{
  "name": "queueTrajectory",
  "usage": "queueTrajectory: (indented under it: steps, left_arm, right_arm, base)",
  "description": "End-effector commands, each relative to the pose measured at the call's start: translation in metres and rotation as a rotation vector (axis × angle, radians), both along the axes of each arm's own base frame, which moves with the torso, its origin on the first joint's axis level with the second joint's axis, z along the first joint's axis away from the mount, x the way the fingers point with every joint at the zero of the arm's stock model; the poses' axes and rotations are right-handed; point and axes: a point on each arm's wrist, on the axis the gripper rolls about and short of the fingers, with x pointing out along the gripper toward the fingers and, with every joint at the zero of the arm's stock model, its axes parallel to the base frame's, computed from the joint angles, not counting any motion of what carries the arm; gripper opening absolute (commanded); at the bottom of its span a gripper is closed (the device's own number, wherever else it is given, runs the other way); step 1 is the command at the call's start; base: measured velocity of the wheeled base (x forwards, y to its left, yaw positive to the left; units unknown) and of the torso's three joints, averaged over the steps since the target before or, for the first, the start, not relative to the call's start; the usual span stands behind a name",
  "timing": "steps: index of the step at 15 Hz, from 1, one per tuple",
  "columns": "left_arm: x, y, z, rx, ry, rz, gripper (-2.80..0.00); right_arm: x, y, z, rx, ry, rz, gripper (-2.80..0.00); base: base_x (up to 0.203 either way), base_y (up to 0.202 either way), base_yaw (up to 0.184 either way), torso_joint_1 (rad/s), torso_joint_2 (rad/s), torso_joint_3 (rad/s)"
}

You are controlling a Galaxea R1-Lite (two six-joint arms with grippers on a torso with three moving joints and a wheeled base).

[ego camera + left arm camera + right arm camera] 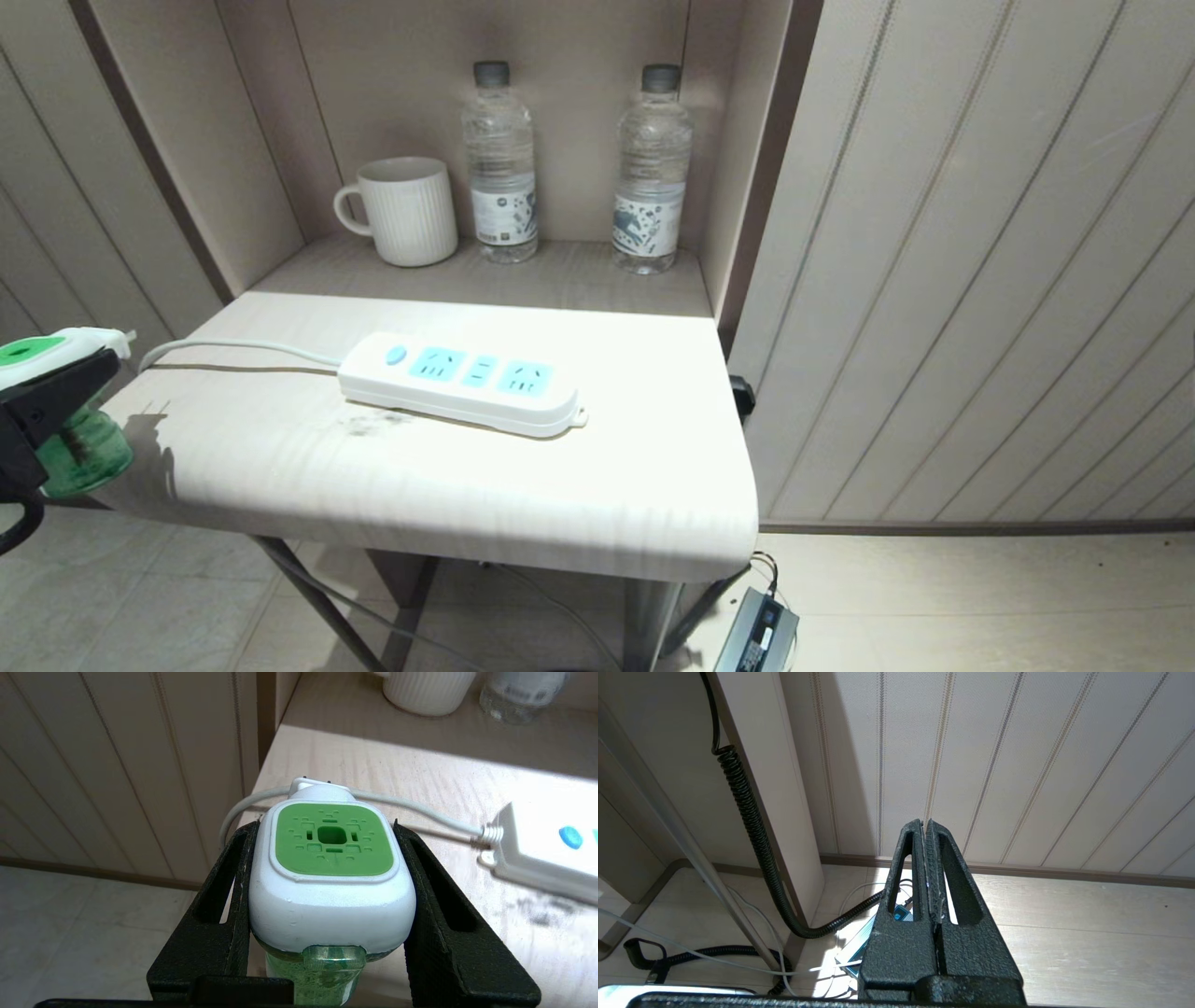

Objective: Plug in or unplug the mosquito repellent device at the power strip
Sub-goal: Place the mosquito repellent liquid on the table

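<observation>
Green-topped device [332, 872] clamped in left gripper [327, 830], off the table's [467, 485] left edge, well apart from strip [464, 382]. Right gripper [927, 833] clenched empty, parked low.

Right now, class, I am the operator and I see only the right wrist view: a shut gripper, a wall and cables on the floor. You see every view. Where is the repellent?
Observer: The left gripper holds the mosquito repellent device by its white head, off the left edge of the table.
Operator: Is it plugged in?
Observer: No. The power strip lies on the table with its blue sockets bare, apart from the device.
Operator: Anything behind the strip?
Observer: A white mug and two water bottles stand upright in the niche at the back.
</observation>
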Motion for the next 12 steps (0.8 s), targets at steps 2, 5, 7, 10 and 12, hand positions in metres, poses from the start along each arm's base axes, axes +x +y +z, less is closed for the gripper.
queueTrajectory:
  steps: [2,5,7,10,12]
  left_arm:
    - [0.028,-0.019,0.001,-0.092,-0.005,0.01,-2.8]
    - [0.049,-0.054,-0.008,-0.146,0.075,-0.117,-2.8]
    - [0.056,-0.061,-0.021,-0.156,0.208,-0.117,-2.8]
    - [0.084,-0.077,-0.038,-0.184,0.226,-0.061,-2.8]
    - [0.079,-0.074,-0.027,-0.23,0.147,-0.06,-2.8]
  right_arm:
    - [0.0,0.0,0.0,-0.002,0.0,0.001,-2.8]
    - [0.0,0.0,0.0,-0.002,0.0,0.001,-2.8]
    - [0.0,0.0,0.0,-0.002,0.0,0.001,-2.8]
    - [0.0,0.0,0.0,-0.002,0.0,0.0,-2.8]
    - [0.0,0.0,0.0,-0.002,0.0,0.001,-2.8]
  base:
    - [0.0,0.0,0.0,0.0,0.0,0.0]
    - [0.0,0.0,0.0,0.0,0.0,0.0]
    - [0.0,0.0,0.0,0.0,0.0,0.0]
    - [0.0,0.0,0.0,0.0,0.0,0.0]
    - [0.0,0.0,0.0,0.0,0.0,0.0]
